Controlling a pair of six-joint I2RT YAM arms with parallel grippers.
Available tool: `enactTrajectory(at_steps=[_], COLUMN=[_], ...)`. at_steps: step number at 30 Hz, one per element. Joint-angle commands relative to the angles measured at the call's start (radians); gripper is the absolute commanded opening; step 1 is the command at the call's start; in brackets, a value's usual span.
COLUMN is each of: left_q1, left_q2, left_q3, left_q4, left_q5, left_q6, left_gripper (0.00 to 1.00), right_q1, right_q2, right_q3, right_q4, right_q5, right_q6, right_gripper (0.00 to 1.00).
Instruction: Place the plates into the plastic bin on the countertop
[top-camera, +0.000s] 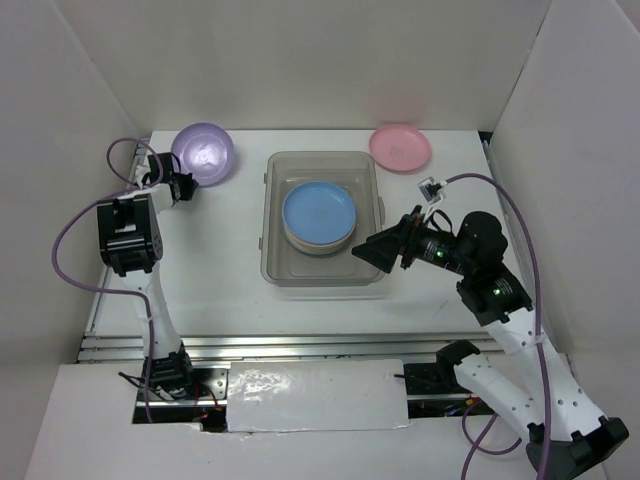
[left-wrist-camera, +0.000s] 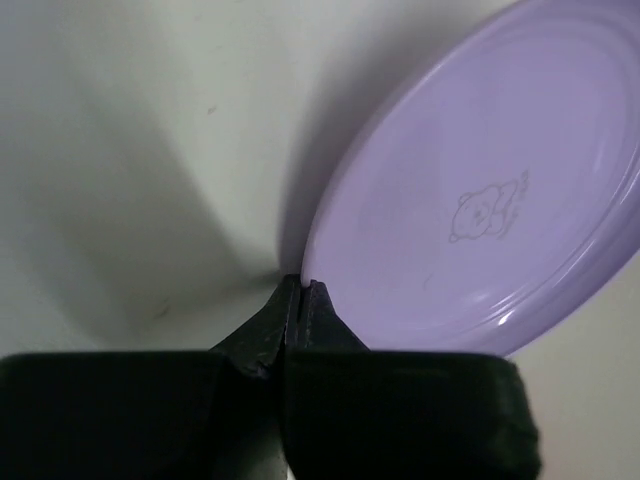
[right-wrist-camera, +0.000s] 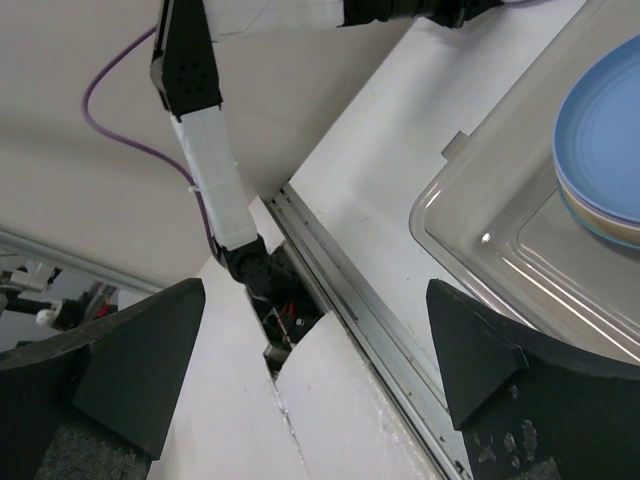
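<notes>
White countertop (top-camera: 220, 290), left tool (left-wrist-camera: 303, 290) pinching lilac plate (left-wrist-camera: 480, 200) rim, right tool (top-camera: 362, 250) spread beside bin (top-camera: 320, 272).

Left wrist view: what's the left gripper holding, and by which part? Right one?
The left gripper pinches the lilac plate by the edge of its rim. The right gripper is open and holds nothing.

On my white counter (top-camera: 220, 290) I see the clear bin (top-camera: 320, 272) at centre, a pink plate (top-camera: 400, 147) at one o'clock and a tilted lilac plate (top-camera: 203, 152) at eleven.
</notes>
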Motion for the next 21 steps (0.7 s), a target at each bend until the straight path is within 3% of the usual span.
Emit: enactTrajectory(at_steps=[1, 4, 7, 11, 16, 21], left_q1=[0.009, 0.010, -0.002, -0.084, -0.298, -0.492], left_q2=[-0.108, -0.339, -0.566, -0.726, -0.694, -0.544], left_q3=[-0.092, -0.267, -0.344, -0.268, -0.104, 0.034], left_q4=[-0.092, -0.001, 0.077, -0.065, -0.274, -0.421], left_q5=[-0.019, -0.023, 0.026, 0.104, 0.148, 0.147], left_q6=[0.013, 0.031, 0.135, 0.330, 0.448, 0.484], left_gripper=[0.00, 0.00, 0.00, 0.00, 0.00, 0.00], right_q1=[0.005, 0.006, 0.005, -0.008, -0.093, -0.195], right_q2=[-0.018, -0.024, -0.037, -0.049, 0.014, 0.069], right_q3=[0.058, 0.066, 0.066, 0.055, 0.108, 0.156], right_q4=[-0.022, -0.031, -0.060, -0.091, -0.161, -0.211], right_q5=[0.022, 0.028, 0.051, 0.110, 0.197, 0.180], right_q6=[-0.022, -0.022, -0.034, -0.049, -0.013, 0.015], right_gripper=[1.00, 1.00, 1.00, 1.00, 1.00, 1.00])
